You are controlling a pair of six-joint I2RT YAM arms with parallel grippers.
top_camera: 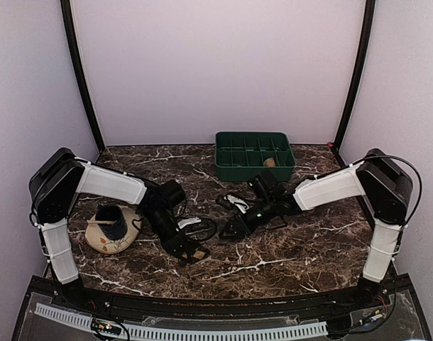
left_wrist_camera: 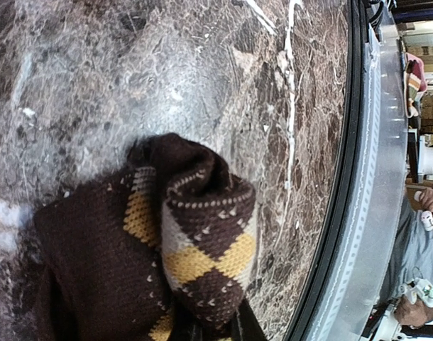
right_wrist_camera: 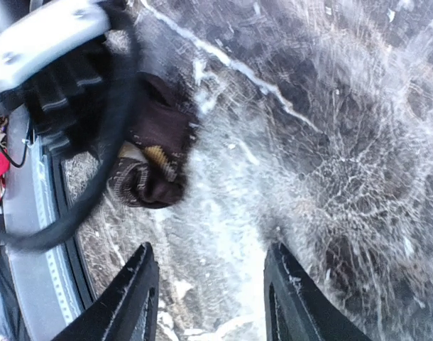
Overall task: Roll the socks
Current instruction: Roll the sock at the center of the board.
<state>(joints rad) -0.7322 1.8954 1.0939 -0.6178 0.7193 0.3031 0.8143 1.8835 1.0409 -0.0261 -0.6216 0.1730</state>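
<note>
The left pincer [top_camera: 190, 250] clamps a folded diamond-check sock [left_wrist_camera: 195, 234] down at the marble table [top_camera: 294, 245], near its front edge; the right pincer [right_wrist_camera: 209, 252] hovers alongside, jaws apart, empty.

Left arm [top_camera: 110, 183] and right arm [top_camera: 330, 188]: white rounded link shells between bulky black joint housings, black wrist sections, a thin black cable [right_wrist_camera: 124, 99] looping loose outside each arm; the right gripper [right_wrist_camera: 209, 250] carries two matte black, tapered fingers [right_wrist_camera: 135, 298].
</note>
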